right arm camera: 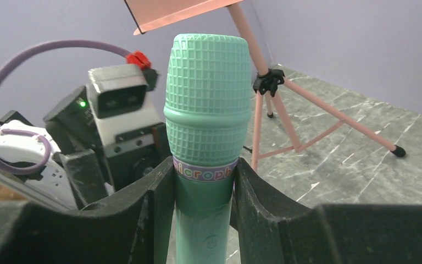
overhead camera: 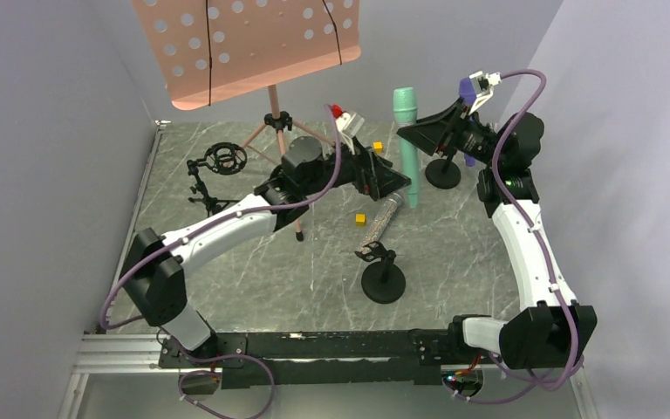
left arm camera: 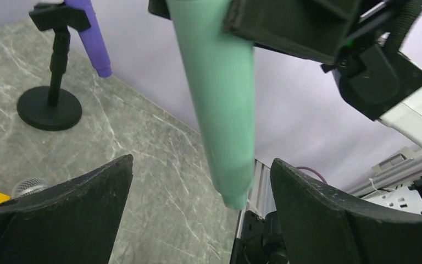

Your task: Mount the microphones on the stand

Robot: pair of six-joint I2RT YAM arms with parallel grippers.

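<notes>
My right gripper [overhead camera: 412, 135] [right arm camera: 203, 176] is shut on the mint-teal microphone [overhead camera: 406, 144] [right arm camera: 206, 82], just below its head, and holds it upright above the table. My left gripper [overhead camera: 399, 185] [left arm camera: 201, 165] is open, its fingers on either side of the lower end of the teal microphone [left arm camera: 220, 99], not touching it. The purple microphone [overhead camera: 468, 88] [left arm camera: 90, 36] sits clipped in the back-right black stand [overhead camera: 443, 173] [left arm camera: 49, 107]. The glittery silver microphone [overhead camera: 381, 218] lies flat on the table. An empty black stand [overhead camera: 382, 281] is near the front centre.
A pink music stand [overhead camera: 253, 39] on a tripod [right arm camera: 307, 104] stands at the back. A black stand with a ring mount [overhead camera: 218, 161] is at the back left. Two yellow cubes [overhead camera: 360, 219] [overhead camera: 377, 146] lie near the silver microphone.
</notes>
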